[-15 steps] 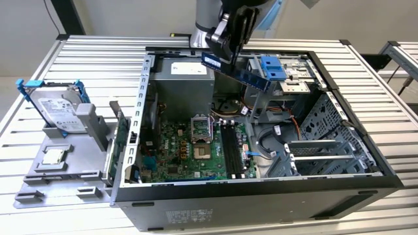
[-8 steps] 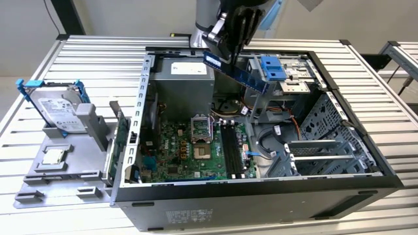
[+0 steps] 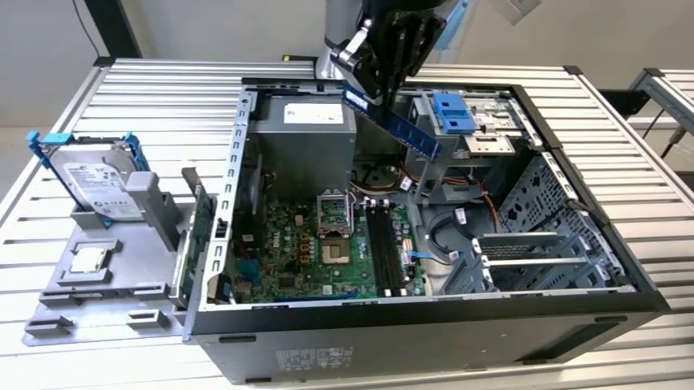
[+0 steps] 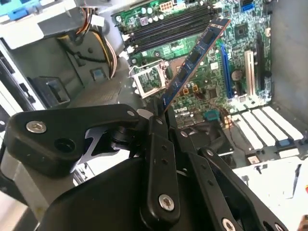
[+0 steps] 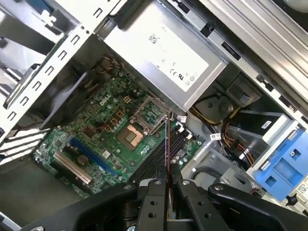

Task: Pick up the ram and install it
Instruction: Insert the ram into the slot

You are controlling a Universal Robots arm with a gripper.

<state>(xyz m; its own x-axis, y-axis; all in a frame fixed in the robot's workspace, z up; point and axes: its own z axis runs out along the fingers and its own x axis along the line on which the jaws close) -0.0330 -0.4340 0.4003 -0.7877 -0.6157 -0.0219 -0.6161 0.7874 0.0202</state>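
The black gripper [image 3: 376, 85] hangs over the far side of the open computer case [image 3: 434, 313]. Its jaws pinch the ram [image 3: 399, 126], a thin blue stick. The stick is up in the air and touches nothing else. It slopes down toward the exterior view's right.

Well below it lie the long black memory slots [image 3: 382, 244] on the green motherboard [image 3: 309, 260]. In the second wrist view the ram [image 4: 195, 55] points out over those slots [image 4: 163, 29] at a slant.

I think the job now is to bring the stick to a slot. To do it well, the stick should be level and lined up along the slot, edge down, before any push. It is held partway along only, so it could tip. A slow, straight push looks safest.
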